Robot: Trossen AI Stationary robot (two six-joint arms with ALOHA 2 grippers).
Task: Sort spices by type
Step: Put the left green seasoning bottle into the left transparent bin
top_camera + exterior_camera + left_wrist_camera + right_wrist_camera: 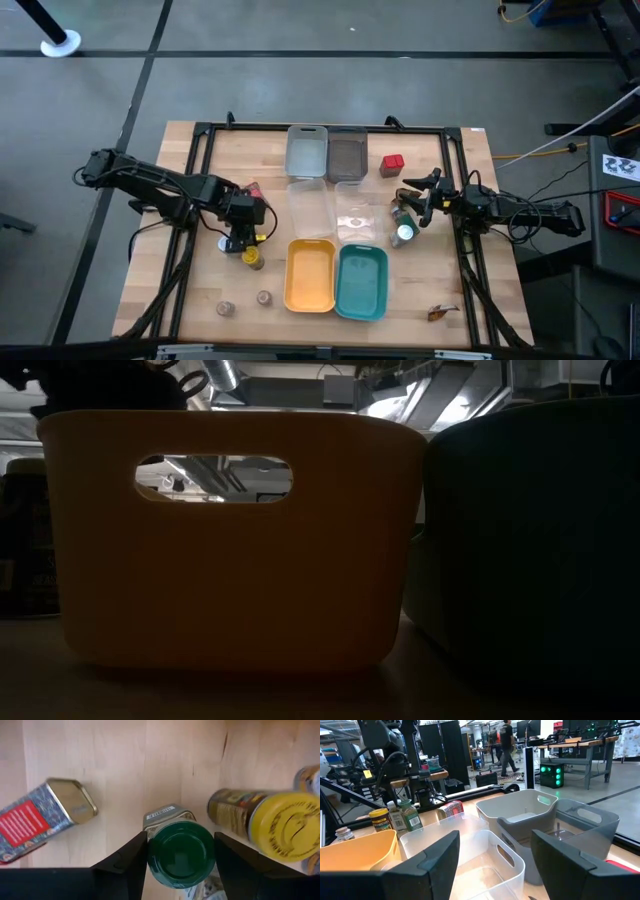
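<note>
My left gripper [240,238] points down at the table's left part, shut on a green-lidded spice jar [181,852]. Beside it stands a yellow-lidded jar [285,827], and a red and blue tin [45,820] lies on its side on the wood. A red boxy tin [391,163] sits at the far right. Two small brown jars [226,308] [265,298] stand near the front edge. My right gripper [412,205] waits level at the table's right, open, with nothing between its fingers [492,850]. My left gripper pinches the jar's green lid by its rim [152,852] between its two fingers, one on each side. The fingers come from above, pointing down. The jar stands upright below them; whether its base rests on the table I cannot tell.
A yellow tray [310,275] and a teal tray [362,283] stand at the front middle, two clear trays [310,208] behind them, and two grey trays [307,152] at the far edge. A small brown object [440,313] lies at the front right. A black frame borders the table.
</note>
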